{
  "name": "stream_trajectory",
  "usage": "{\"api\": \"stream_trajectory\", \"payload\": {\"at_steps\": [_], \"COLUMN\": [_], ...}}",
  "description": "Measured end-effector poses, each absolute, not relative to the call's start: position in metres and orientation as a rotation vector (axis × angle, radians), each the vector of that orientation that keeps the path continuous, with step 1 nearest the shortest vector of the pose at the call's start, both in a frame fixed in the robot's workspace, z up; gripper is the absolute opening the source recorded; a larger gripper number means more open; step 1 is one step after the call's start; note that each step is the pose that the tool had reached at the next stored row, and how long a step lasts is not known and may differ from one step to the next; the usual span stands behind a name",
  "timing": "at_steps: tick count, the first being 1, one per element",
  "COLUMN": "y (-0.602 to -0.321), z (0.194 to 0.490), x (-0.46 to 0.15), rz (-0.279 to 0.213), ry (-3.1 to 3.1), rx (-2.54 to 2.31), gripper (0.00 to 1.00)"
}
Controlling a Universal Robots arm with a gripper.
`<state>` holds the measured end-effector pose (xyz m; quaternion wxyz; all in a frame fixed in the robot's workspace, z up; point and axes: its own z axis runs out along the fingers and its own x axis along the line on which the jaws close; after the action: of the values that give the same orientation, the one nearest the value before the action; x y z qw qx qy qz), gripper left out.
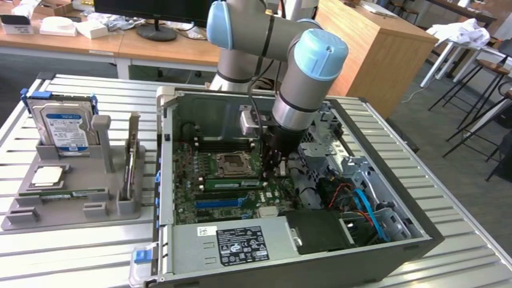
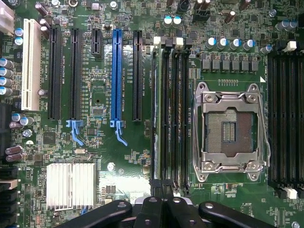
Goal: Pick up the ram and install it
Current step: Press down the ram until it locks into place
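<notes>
The ram [image 1: 234, 182] is a long green stick standing on edge in a memory slot of the motherboard, inside the open computer case [image 1: 416, 237]. In the wrist view the ram [image 2: 154, 114] shows edge-on, in the slot nearest the black expansion slots. My gripper [image 1: 274, 171] hangs straight down into the case at one end of the ram. Its dark fingers [image 2: 156, 187] are shut together over that end, and my gripper [image 2: 161, 186] sits close above the board. Whether the fingers touch the stick is hidden.
The empty processor socket [image 2: 232, 130] lies beside the memory slots. A grey holder [image 1: 72, 207] on the exterior view's left carries a hard drive [image 1: 64, 127], a square chip [image 1: 48, 175] and a flat green stick [image 1: 64, 194]. The power supply [image 1: 232, 243] fills the case's near end.
</notes>
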<state>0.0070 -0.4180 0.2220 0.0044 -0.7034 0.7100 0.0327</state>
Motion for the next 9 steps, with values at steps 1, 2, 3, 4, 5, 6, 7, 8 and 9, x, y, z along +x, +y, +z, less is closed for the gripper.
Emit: {"api": "stream_trajectory", "payload": {"at_steps": [1,2,3,4,5,6,7,8,9], "y": [-0.4180,-0.4180,-0.4180,-0.4180,-0.4180,-0.4179,-0.4179,-0.4179,-0.4180], "z": [0.2220,0.2220,0.2220,0.2220,0.2222,0.2227,0.2235,0.2249,0.2263], "x": [0.0070,0.0070,0.0070,0.0070,0.0070,0.0070,0.0070,0.0070,0.0070], "rz": [0.103,0.103,0.103,0.103,0.103,0.103,0.104,0.103,0.103], "ry": [2.224,2.224,2.224,2.224,2.224,2.224,2.223,2.224,2.224], "rx": [-2.204,-2.204,-2.204,-2.203,-2.203,-2.203,-2.203,-2.203,-2.203], "gripper": [0.10,0.10,0.10,0.10,0.10,0.10,0.10,0.10,0.10]}}
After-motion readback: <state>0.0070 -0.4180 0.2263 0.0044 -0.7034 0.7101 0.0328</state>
